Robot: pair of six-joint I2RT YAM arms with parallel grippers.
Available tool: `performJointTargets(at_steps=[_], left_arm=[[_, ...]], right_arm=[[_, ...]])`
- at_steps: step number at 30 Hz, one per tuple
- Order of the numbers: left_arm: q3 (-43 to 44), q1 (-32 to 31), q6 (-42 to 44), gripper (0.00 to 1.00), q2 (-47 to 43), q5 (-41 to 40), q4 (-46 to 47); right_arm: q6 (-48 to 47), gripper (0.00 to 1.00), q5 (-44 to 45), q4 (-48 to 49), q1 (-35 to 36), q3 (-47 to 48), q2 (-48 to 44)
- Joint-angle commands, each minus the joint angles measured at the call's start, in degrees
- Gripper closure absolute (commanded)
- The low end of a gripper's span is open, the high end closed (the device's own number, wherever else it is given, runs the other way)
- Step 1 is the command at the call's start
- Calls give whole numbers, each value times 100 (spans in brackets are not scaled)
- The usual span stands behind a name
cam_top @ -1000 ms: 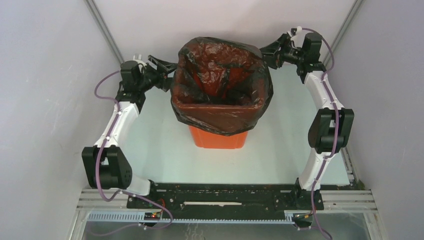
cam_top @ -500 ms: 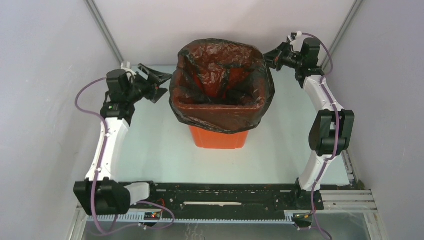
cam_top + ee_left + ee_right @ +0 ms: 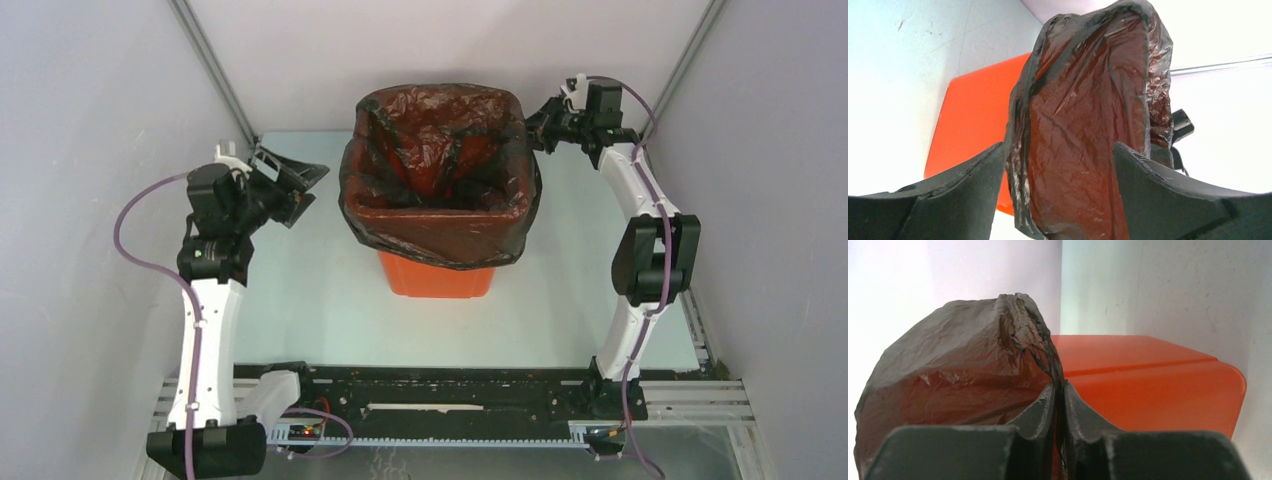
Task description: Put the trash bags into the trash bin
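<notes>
We see the trash bin standing upright on the pale table, midway between the two arms and toward the far wall, its mouth facing straight up. The trash bag lines it, opening upward as well. The bag's edge is folded out over the rim, and the skirt hangs down the outer walls to cover the upper part. Only the lower orange wall shows on the near side. From above, the bag's mouth follows the bin's rounded square, and its depth runs vertically down into the tub. The right gripper sits at the far right corner of the rim, with its jaws pressed together on a crumpled fold of the black plastic. The left gripper hangs just beside the bag's left side, apart from it and pointing toward it. Its jaws are spread wide with nothing between them.
</notes>
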Motion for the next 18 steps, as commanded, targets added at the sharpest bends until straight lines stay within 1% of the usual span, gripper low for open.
performJointTargets(at_steps=[1,4,5,7,9,11,12,13,15,18], left_arm=[[-532,53,-145,17,-381,149,17],[-1007,39,-380,18,-643,262,176],[-1146,43,-439,18,-734,288,210],[-1374,31,-521,18,-881,337,272],[-1525,31,-499,18,-980,370,290],[-1665,30,-452,18,-1023,386,290],[-1757,26,-455,18,-1033,394,286],[-1855,-6,-489,18,-1046,396,288],[-2106,-118,-549,19,-1075,388,395],[-2443,-271,-663,19,-1104,276,554]], right_arm=[[-827,75,284,-1354,-24,1100,239],[-1431,55,791,-2623,-74,1911,316],[-1605,52,985,-3089,-75,2204,326],[-1911,42,1377,-3897,-274,2718,301],[-2171,32,1844,-4541,-334,3122,200],[-2332,20,2269,-5041,-370,3416,24],[-2358,13,2531,-5234,-380,3476,-90],[-2342,10,2804,-5401,-382,3484,-236],[-2256,8,3294,-5582,-379,3253,-612],[-2228,5,4028,-5661,-373,2343,-1356]])
